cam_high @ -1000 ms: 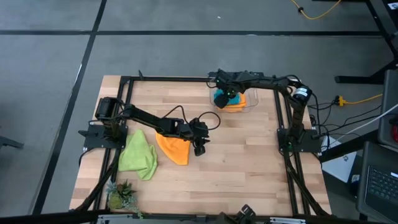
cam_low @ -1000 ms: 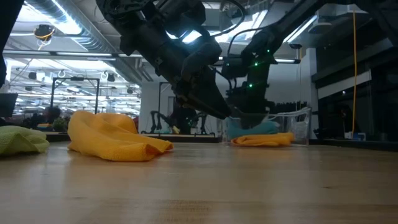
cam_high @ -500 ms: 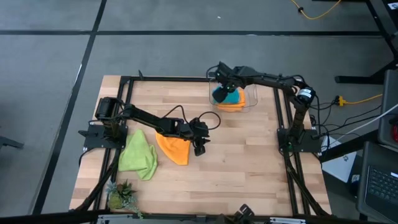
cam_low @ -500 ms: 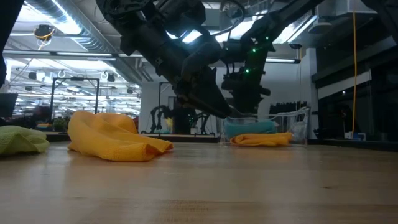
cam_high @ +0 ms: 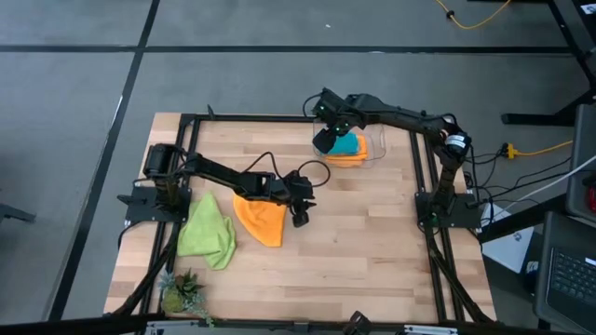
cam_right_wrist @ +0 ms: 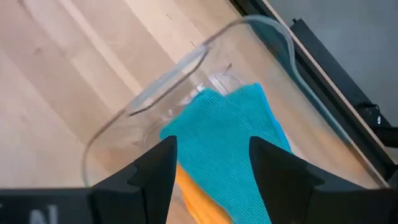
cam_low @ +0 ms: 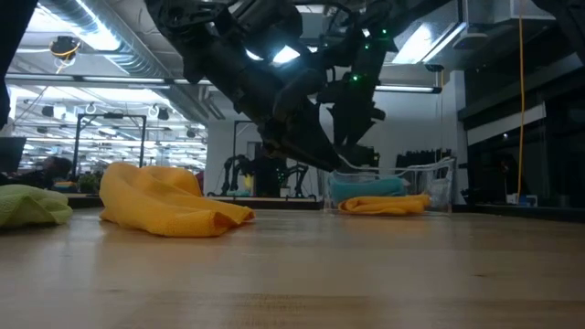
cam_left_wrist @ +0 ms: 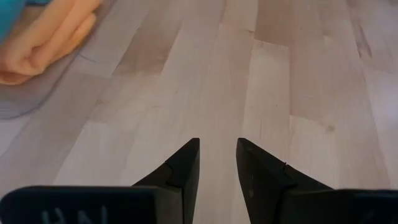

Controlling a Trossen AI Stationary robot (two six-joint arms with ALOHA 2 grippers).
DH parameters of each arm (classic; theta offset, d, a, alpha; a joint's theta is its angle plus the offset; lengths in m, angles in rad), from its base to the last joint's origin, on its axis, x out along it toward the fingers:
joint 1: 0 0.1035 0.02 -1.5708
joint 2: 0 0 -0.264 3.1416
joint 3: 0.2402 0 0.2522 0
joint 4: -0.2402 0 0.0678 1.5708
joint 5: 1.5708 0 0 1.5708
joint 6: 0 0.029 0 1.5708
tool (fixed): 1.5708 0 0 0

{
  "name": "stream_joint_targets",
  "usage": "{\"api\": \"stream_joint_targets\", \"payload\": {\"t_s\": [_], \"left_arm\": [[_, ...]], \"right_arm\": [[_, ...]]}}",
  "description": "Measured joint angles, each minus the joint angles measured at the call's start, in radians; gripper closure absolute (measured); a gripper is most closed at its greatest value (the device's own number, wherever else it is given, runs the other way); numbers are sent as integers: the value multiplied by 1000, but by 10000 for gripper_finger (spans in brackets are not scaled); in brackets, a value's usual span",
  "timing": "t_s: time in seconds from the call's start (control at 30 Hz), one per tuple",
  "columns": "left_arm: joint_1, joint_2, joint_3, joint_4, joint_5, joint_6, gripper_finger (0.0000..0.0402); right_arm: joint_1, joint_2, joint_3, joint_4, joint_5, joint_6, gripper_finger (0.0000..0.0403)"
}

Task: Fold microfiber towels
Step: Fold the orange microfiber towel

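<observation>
A turquoise towel [cam_right_wrist: 231,140] lies folded on top of a folded orange towel [cam_high: 358,156] inside a clear container [cam_right_wrist: 155,93] at the table's far right. My right gripper [cam_high: 323,142] hangs open just above them, holding nothing. A second orange towel [cam_high: 261,221] lies crumpled on the wood near the table's middle. A lime green towel [cam_high: 209,231] lies crumpled to its left. My left gripper [cam_left_wrist: 217,152] is open over bare wood just right of the crumpled orange towel, pointing slantwise down, with nothing between its fingers.
A small green plant [cam_high: 182,293] stands at the near left corner. A black frame [cam_high: 279,118] runs around the tabletop. Bare wood [cam_high: 372,251] takes up the near right part of the table.
My right gripper has risen out of the clear container and tipped a little, staying open. The turquoise towel stays in the container on the folded orange one.
</observation>
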Motion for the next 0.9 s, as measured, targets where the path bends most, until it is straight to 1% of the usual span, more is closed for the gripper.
{"api": "stream_joint_targets", "payload": {"t_s": [0.27,0.4,0.5,0.9], "left_arm": [[21,-4,0,-2,-6,9,302],[20,-8,0,34,-7,70,302],[18,-9,1,80,-7,82,302],[5,-9,1,73,-7,83,302]], "right_arm": [[31,0,63,-92,0,0,198],[32,0,94,-79,0,1,198],[39,-1,98,-82,2,-22,198],[72,-1,98,-119,0,-75,199]]}}
